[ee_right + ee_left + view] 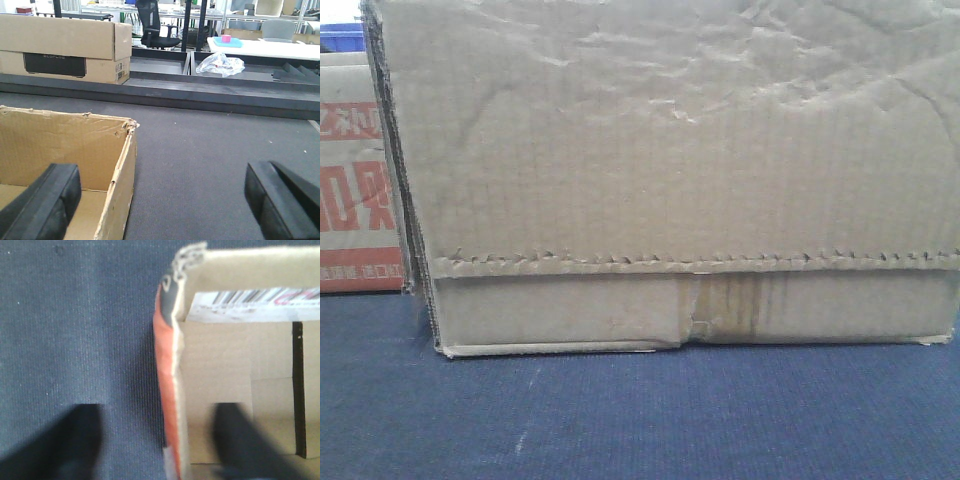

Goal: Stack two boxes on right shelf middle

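Jaws wide, both pairs straddling open box (220, 370) walls.

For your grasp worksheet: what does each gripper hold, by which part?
Nothing. Both are open: left gripper straddles a wall of the orange-sided box, right gripper a wall of the brown box.

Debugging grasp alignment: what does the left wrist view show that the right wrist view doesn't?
Left wrist only: an orange-sided carton, a barcode label on its inner wall, and a black strip running down inside.
Right wrist only: a tan carton with a torn corner, a long cardboard box behind it, an office chair, a plastic bag and a blue tray.
Both: the left fingers and right fingers are open, straddling a carton wall over the dark surface. Same carton? Cannot tell.
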Available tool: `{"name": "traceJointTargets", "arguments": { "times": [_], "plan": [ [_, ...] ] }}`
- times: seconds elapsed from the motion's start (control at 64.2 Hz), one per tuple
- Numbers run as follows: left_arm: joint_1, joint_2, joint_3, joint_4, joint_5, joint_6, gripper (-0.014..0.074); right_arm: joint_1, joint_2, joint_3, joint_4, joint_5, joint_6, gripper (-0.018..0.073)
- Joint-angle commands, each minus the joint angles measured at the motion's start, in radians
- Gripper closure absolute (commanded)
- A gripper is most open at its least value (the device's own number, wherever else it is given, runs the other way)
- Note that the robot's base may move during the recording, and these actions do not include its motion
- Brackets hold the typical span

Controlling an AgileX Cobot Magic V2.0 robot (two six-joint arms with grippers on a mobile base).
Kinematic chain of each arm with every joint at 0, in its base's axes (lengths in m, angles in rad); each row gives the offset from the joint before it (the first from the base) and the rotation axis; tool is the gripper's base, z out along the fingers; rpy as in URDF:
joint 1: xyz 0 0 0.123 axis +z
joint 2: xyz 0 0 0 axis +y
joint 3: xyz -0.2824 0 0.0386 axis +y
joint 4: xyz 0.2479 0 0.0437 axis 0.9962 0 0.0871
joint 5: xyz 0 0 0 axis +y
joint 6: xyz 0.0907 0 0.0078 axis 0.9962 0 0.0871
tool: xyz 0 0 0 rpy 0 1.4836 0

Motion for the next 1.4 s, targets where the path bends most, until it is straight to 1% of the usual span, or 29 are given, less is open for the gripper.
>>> {"name": "traceJointTargets", "arguments": {
  "times": [0.0, 0.016, 0.047, 0.062, 0.233, 0.327, 0.389, 0.545, 0.638, 0.747, 0.809, 0.903, 0.965, 1.027, 1.043, 1.136, 1.199, 1.276, 1.323, 1.385],
  "plan": [
    [0.000, 0.000, -0.004, -0.010, 0.006, 0.003, 0.0573, 0.001, 0.004, -0.007, -0.003, -0.013, -0.003, -0.0010],
    [0.000, 0.000, -0.004, -0.012, 0.006, 0.003, 0.0626, 0.001, 0.004, -0.007, -0.003, -0.013, -0.003, -0.0010],
    [0.000, 0.000, -0.004, -0.014, 0.008, 0.003, 0.0696, 0.001, 0.004, -0.007, -0.003, -0.013, -0.003, -0.0010],
    [0.000, 0.000, -0.004, -0.014, 0.008, 0.003, 0.0706, 0.001, 0.004, -0.007, -0.003, -0.013, -0.003, -0.0010],
    [0.000, -0.020, -0.004, -0.014, 0.013, 0.003, 0.0707, 0.001, 0.004, -0.007, -0.003, -0.012, -0.003, -0.0010],
    [0.001, -0.062, -0.006, -0.004, 0.013, -0.026, 0.0707, 0.001, 0.004, -0.007, -0.003, -0.007, -0.003, -0.0010],
    [0.001, -0.097, -0.013, 0.018, 0.013, -0.044, 0.0707, 0.001, 0.004, -0.007, -0.003, -0.007, -0.003, -0.0010],
    [0.001, -0.207, -0.057, 0.097, 0.012, -0.149, 0.0707, 0.001, 0.004, -0.007, -0.003, -0.007, -0.003, -0.0010],
    [0.001, -0.282, -0.094, 0.100, 0.000, -0.198, 0.0707, 0.001, 0.004, -0.007, -0.003, -0.006, -0.003, -0.0010],
    [-0.001, -0.364, -0.138, 0.073, -0.044, -0.219, 0.0707, 0.001, 0.004, -0.007, -0.003, -0.006, -0.003, -0.0010],
    [-0.001, -0.415, -0.174, 0.005, -0.077, -0.219, 0.0707, 0.001, 0.004, -0.007, -0.003, -0.006, -0.003, -0.0010],
    [-0.010, -0.453, -0.224, -0.067, -0.089, -0.219, 0.0707, 0.001, 0.004, -0.007, -0.003, -0.006, -0.003, -0.0010],
    [-0.042, -0.462, -0.268, -0.091, -0.089, -0.219, 0.0707, 0.001, 0.004, -0.007, -0.003, -0.006, -0.003, -0.0010],
    [-0.089, -0.462, -0.311, -0.105, -0.081, -0.219, 0.0707, 0.001, 0.004, -0.007, -0.003, -0.006, -0.003, -0.0010],
    [-0.116, -0.460, -0.324, -0.114, -0.080, -0.219, 0.0707, 0.001, 0.004, -0.007, -0.003, -0.006, -0.003, -0.0010],
    [-0.205, -0.448, -0.361, -0.130, -0.100, -0.231, 0.0707, 0.001, 0.004, -0.007, -0.003, -0.006, -0.003, -0.0010],
    [-0.289, -0.437, -0.366, -0.130, -0.131, -0.265, 0.0707, 0.001, 0.004, -0.007, -0.003, -0.006, -0.003, -0.0010],
    [-0.371, -0.408, -0.366, -0.130, -0.151, -0.273, 0.0707, 0.001, 0.004, -0.007, -0.003, -0.006, -0.003, -0.0010],
    [-0.432, -0.383, -0.366, -0.128, -0.152, -0.274, 0.0707, 0.001, 0.004, -0.007, -0.003, -0.006, -0.003, -0.0010],
    [-0.485, -0.343, -0.366, -0.126, -0.152, -0.285, 0.0707, 0.001, 0.004, -0.007, -0.003, -0.006, -0.003, -0.0010]
  ]
}}
